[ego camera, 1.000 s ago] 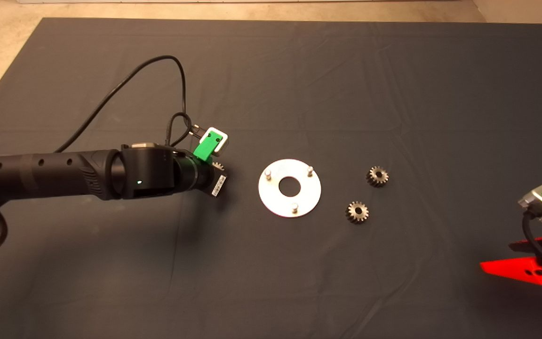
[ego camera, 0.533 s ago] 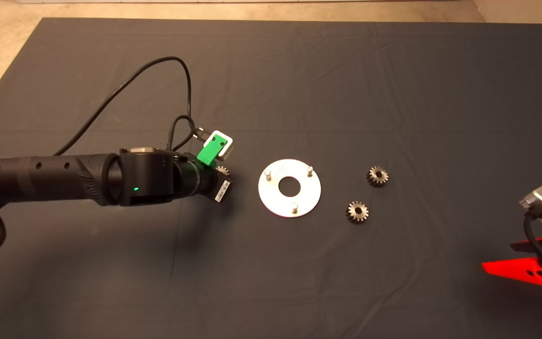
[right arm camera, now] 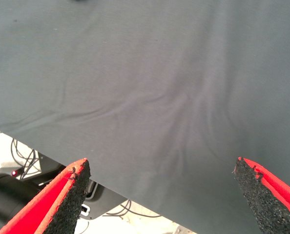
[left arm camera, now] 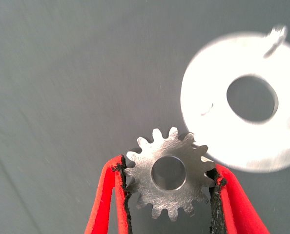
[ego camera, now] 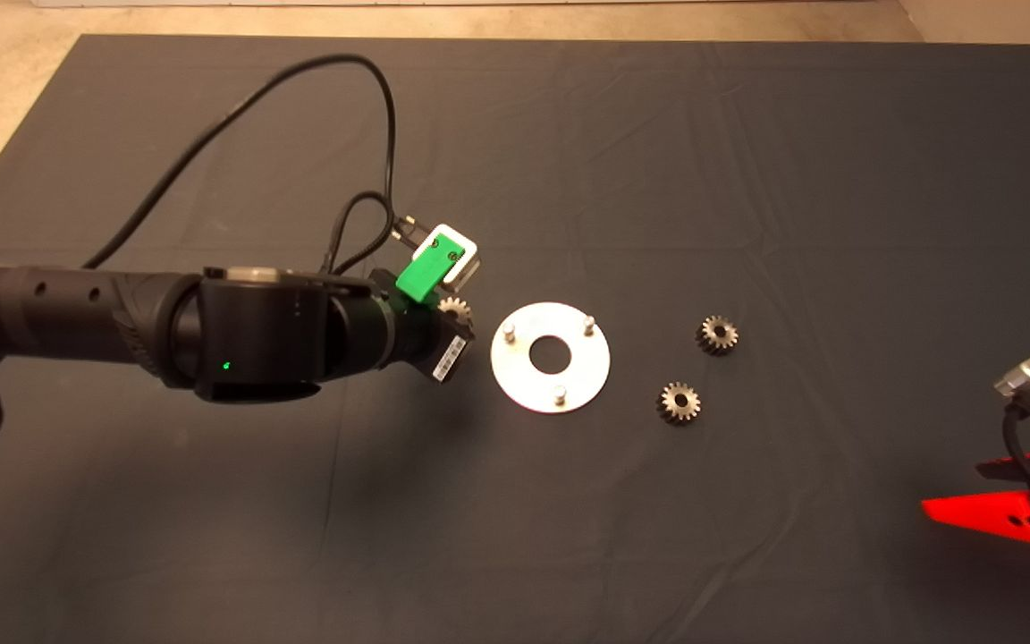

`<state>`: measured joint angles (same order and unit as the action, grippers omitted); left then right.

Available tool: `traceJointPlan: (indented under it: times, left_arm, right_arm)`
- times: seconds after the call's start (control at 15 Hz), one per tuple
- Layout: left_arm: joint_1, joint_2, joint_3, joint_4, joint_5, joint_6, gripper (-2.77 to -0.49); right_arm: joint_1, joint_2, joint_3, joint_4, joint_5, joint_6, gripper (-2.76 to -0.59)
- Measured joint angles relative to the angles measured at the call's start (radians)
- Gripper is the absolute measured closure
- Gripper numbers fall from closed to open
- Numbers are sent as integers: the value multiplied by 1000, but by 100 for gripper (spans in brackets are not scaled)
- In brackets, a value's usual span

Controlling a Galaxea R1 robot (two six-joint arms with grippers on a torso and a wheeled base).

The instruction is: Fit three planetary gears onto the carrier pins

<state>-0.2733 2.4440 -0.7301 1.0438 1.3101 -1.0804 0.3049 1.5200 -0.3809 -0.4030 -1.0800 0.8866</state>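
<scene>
While we carry one gear (left arm camera: 169, 173) toward the disc (ego camera: 551, 357) — pins still bare.

Our left tool (left arm camera: 170, 181) grips that gear by its teeth, held flat with the bore facing down, just beside the disc's rim; the nearest pin (ego camera: 509, 332) lies directly ahead, away from the arm. Two gears (ego camera: 679, 402) wait on the surface (ego camera: 747, 179) beyond the disc — nearer our right tool (right arm camera: 162, 195), which hangs parked at the lower right, spread wide.

No readable text; barcode sticker (ego camera: 449, 359) on left wrist illegible.
</scene>
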Motion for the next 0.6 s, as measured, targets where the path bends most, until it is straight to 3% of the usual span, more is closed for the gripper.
traceJointPlan:
  times: [0.2,0.33,0.53,0.6]
  left_arm:
    - [7,74,8,-4,35,-4,-64]
    - [7,109,5,-4,35,-4,-64]
    - [9,135,-57,-4,38,0,-64]
    - [10,148,-85,-3,52,1,-64]
  right_arm:
    - [0,-31,0,0,11,-11,-221]
    - [0,-56,0,0,15,-27,-221]
    - [0,-76,0,0,17,-49,-221]
    - [0,-77,0,0,19,-49,-221]
